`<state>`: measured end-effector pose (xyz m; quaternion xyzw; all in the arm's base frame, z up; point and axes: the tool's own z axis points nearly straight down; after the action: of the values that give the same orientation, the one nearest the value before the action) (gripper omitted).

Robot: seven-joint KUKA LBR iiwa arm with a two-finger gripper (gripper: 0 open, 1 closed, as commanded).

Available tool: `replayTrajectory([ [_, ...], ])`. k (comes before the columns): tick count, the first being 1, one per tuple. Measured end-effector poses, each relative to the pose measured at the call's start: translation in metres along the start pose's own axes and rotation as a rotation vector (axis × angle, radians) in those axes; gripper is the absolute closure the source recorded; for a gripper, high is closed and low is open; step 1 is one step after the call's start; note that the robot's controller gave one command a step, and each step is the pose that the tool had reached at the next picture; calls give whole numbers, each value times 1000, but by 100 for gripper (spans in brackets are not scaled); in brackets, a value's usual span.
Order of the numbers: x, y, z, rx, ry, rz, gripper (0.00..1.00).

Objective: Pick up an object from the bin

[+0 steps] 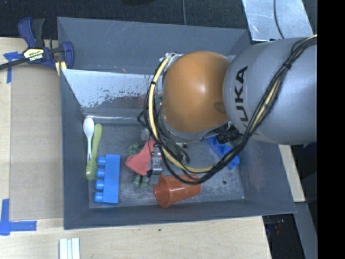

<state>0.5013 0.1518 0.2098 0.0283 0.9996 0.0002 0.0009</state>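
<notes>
As my gripper (154,165) sat low in bin, open or closed I could not tell. Red piece (139,159) lay just beside it, toward blue brick (108,178); orange cup (175,190) close on other side. Best, I judged: centre on red piece, clear of cup.

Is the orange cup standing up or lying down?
Lying down: the orange cup rests on its side, wide end leftward, in the bin.
</notes>
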Motion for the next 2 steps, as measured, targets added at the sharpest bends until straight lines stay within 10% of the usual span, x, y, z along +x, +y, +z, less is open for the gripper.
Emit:
replayTrajectory([
  [2, -26, -50, 45, -2, -4, -7, 0],
])
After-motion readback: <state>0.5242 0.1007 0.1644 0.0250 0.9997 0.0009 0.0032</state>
